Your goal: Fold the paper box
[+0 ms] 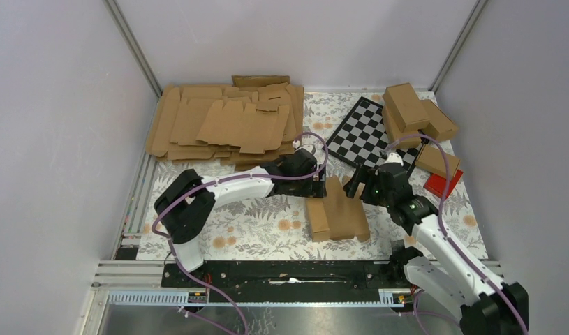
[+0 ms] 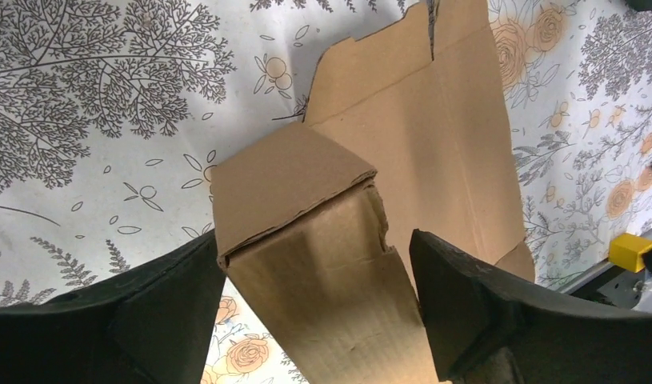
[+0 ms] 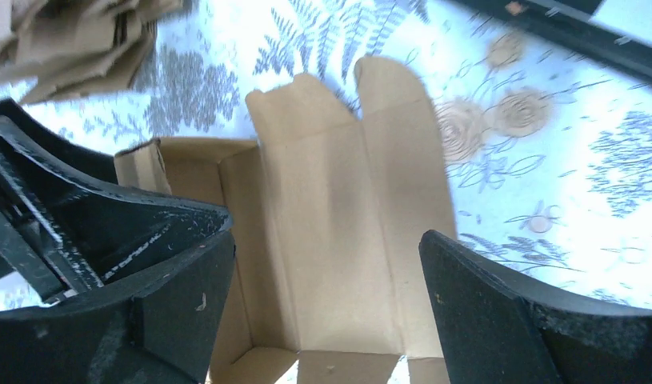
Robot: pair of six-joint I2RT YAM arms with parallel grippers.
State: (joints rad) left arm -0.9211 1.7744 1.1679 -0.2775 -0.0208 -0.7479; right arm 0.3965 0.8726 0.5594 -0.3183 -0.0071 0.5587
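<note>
A: Nearest the lens, left wrist view: the two black fingers of the left pincer (image 2: 314,244), standing wide apart. A folded-up end of the paper box (image 2: 322,264) lies between them. Clamped?

B: No. One finger sits at the box's edge and a gap shows on the other side. The jaws are spread and straddle the box without gripping it.

A: Right pincer (image 3: 326,236)?

B: Also spread wide, hanging over the open part of the box, with both fingers clear of the cardboard.

A: Box position?

B: On the floral surface (image 1: 253,230), centre front, between the two pincers.

A: State of the box as a container?

B: Part-formed. One end is closed into a squarish tube. The rest is a nearly flat panel with loose flaps. Its inside shows bare cardboard.

A: Other containers?

B: Closed cartons (image 1: 414,112) are piled at the far right, partly on a checkered board (image 1: 361,132). Their contents cannot be seen. A red block (image 1: 442,184) lies just beside the lowest carton.

A: Far left?

B: A heap of flat blanks (image 1: 225,122), overlapping, well apart from the box.
</note>
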